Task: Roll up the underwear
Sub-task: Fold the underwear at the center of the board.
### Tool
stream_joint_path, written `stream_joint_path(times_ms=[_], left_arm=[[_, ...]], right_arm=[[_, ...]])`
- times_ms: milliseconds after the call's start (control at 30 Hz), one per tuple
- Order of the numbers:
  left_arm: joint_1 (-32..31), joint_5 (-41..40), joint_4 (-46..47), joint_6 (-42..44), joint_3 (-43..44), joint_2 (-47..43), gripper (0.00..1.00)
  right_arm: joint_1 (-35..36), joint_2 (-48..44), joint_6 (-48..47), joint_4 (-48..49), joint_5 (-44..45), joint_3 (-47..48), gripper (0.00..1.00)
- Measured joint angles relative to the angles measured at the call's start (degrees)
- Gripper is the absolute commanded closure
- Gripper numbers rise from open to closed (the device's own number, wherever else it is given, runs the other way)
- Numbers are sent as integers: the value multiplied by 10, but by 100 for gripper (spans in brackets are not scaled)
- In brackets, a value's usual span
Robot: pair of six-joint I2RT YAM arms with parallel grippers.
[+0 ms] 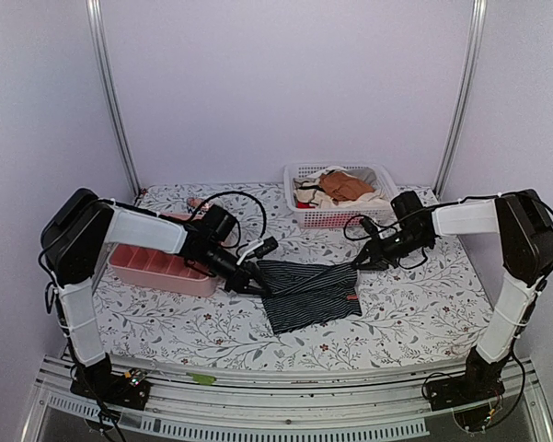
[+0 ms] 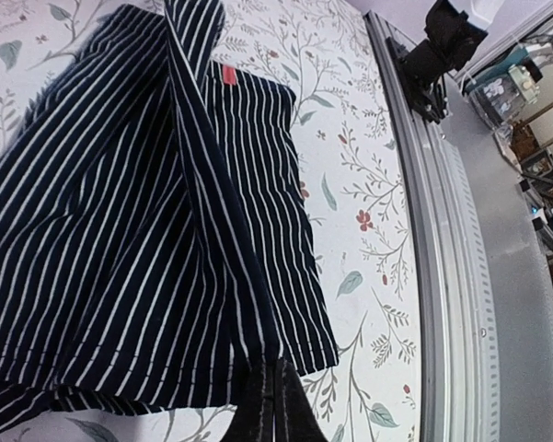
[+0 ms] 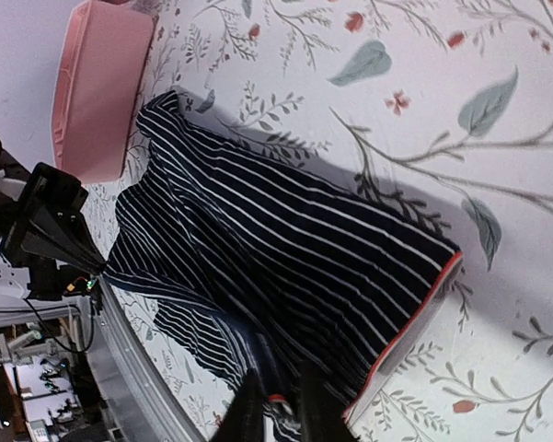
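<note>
I see a counter [image 1: 405, 313] covered in a white cloth printed with leaves and small red flowers. Near its middle lies the dark, white-striped underwear [image 1: 308, 293], its near part flat on the cloth, with a small red tag at the right hem. A pink compartment tray [image 1: 156, 267] sits at the left. A white slatted basket [image 1: 336, 219] stands at the back.

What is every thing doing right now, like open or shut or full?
underwear: unrolled, spread out, top edge pinched at one end.
left gripper: shut on the underwear.
right gripper: slightly open, letting go of the underwear.
white basket: upright, holding garments.
pink tray: upright, no lid.
</note>
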Motion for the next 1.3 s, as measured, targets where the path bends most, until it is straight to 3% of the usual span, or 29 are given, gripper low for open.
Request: stream_joint_path(times_ms=[67, 167, 267, 567, 667, 833, 1067, 1300], left_arm=[[-7, -7, -2, 8, -8, 0, 84], [-13, -20, -12, 28, -16, 0, 71], [-14, -36, -23, 43, -30, -10, 65], [-17, -74, -26, 93, -62, -74, 62], [-21, -93, -25, 101, -62, -74, 53], [-38, -129, -19, 117, -64, -74, 54], [-80, -178, -5, 133, -83, -74, 55], [-85, -195, 13, 133, -83, -74, 55]], right_arm=[[0, -3, 5, -23, 5, -4, 50], [0, -17, 14, -52, 7, -21, 42], [0, -50, 24, -79, 5, -39, 46], [5, -75, 62, -111, 10, -20, 49], [17, -61, 67, -128, 20, 8, 52], [48, -56, 89, -143, 30, 9, 59], [69, -86, 156, -142, 40, -85, 62], [68, -98, 223, -85, 21, -141, 68]])
